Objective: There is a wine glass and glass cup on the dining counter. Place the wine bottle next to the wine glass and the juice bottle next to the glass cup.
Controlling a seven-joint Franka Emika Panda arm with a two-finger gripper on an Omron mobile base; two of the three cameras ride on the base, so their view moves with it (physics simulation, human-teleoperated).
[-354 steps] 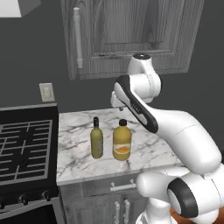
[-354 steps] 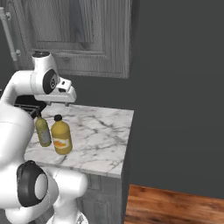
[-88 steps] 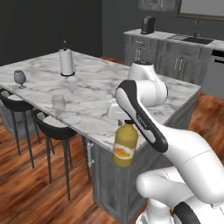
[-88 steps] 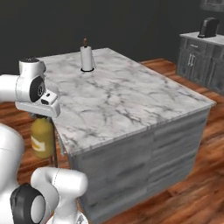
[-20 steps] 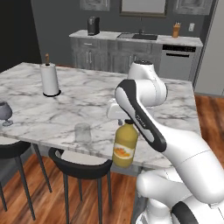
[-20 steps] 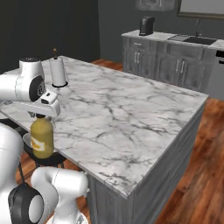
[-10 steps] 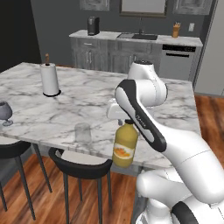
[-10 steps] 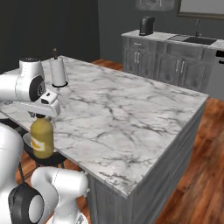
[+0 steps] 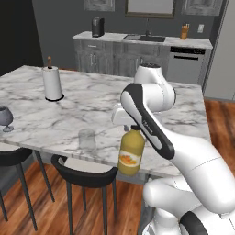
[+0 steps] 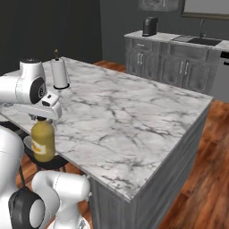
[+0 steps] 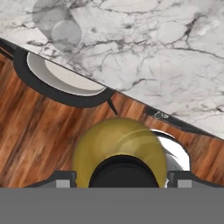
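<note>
My gripper (image 9: pixel 133 128) is shut on the neck of the juice bottle (image 9: pixel 131 156), a stout orange-yellow bottle with a white-and-orange label. The bottle hangs upright just off the near edge of the dining counter (image 9: pixel 96 105), over the wooden floor. A short way left of it the glass cup (image 9: pixel 86 139) stands near that edge. Far left stands the smoky wine glass (image 9: pixel 4 117). From the right base, the gripper (image 10: pixel 43 120) holds the juice bottle (image 10: pixel 43 142) beside the dining counter (image 10: pixel 120 116). Looking down the gripper (image 11: pixel 124 178), I see the juice bottle (image 11: pixel 119 151) and the glass cup (image 11: pixel 59 24). The wine bottle is out of view.
A paper towel roll (image 9: pixel 53 83) stands at the counter's far left. Dark stools (image 9: pixel 87 167) sit under the near edge, one just left of the hanging bottle. A back counter (image 9: pixel 142 50) with a sink and coffee maker lines the wall. Wood floor lies to the right.
The base has driven from the small cabinet by the stove to the dining counter, carrying the juice bottle. Over the last second nothing has visibly moved.
</note>
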